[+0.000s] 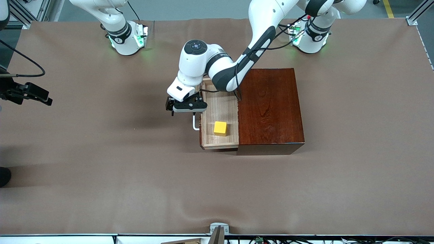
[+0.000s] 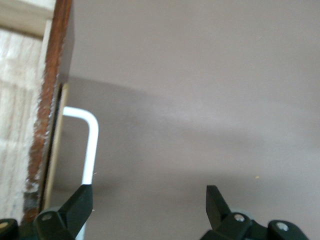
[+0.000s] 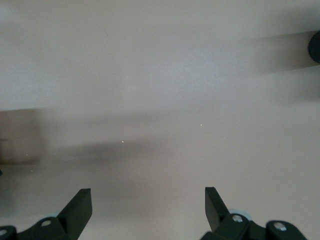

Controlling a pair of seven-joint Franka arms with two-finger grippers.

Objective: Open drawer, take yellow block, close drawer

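Note:
The drawer [image 1: 220, 105] of pale wood stands pulled out of the dark reddish-brown box [image 1: 269, 108] toward the right arm's end of the table. The yellow block [image 1: 220, 128] lies in it, near the corner nearest the front camera. The white handle [image 1: 195, 123] sticks out from the drawer's front. My left gripper [image 1: 185, 110] hangs open over the handle's end farther from the camera. In the left wrist view the handle [image 2: 92, 145] runs down to one finger [image 2: 80, 202] of the left gripper [image 2: 150, 200], with nothing between the jaws. My right gripper [image 3: 148, 202] is open and empty over bare table.
The box stands in the middle of the brown table cover [image 1: 135, 176]. The right arm waits at its end of the table, its black hand [image 1: 30, 93] at the view's edge. The left arm's forearm [image 1: 237, 67] crosses above the drawer's part farthest from the camera.

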